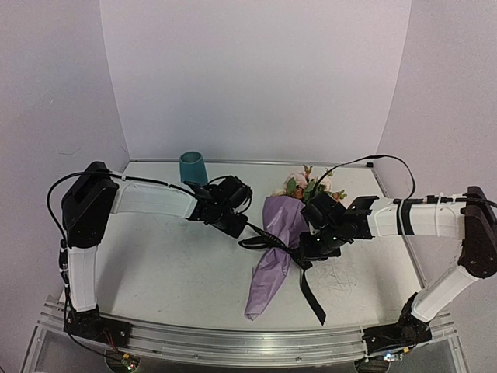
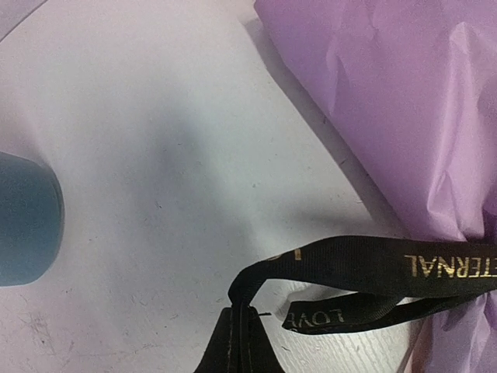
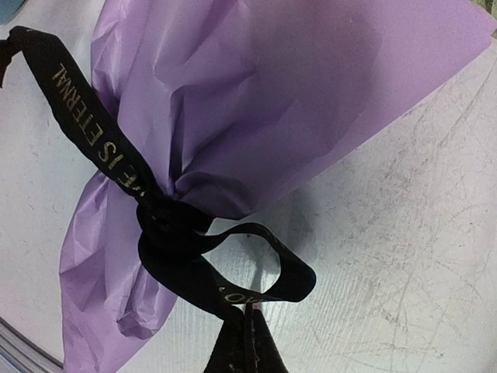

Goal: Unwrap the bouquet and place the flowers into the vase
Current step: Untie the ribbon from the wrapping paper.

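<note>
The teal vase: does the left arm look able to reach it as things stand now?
Likely yes, but not freely. The teal vase stands near the left end effector, with bare table between them. That end effector is shut on a black ribbon end, so it must release first.

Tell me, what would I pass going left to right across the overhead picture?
Left arm's black elbow → teal vase → left end effector pinching the black ribbon → wrapped bouquet → right arm's white forearm.
</note>
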{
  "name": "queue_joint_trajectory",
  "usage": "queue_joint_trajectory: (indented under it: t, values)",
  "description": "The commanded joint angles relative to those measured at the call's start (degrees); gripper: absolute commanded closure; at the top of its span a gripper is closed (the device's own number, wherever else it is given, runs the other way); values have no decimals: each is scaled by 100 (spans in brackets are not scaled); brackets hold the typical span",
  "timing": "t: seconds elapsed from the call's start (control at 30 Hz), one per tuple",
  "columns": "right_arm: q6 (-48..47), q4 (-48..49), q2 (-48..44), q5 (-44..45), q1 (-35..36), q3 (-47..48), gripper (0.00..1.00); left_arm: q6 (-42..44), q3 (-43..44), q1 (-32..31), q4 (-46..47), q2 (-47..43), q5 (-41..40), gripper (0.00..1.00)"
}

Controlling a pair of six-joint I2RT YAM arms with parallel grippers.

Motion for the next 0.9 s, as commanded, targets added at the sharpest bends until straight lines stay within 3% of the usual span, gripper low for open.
queue_joint_trajectory:
  t: [0.0, 0.3, 0.87]
  values:
    - [-26, -298, -23, -70, -13, -17, 100, -65, 237, 13, -44, -399, 137, 100]
    - [5, -261, 14, -128, -12, -44, 100, -212, 246, 13, -17, -576, -34, 100]
    - [344, -824, -289, 542, -275, -168, 100, -726, -296, 82, 6, -1080, -942, 100]
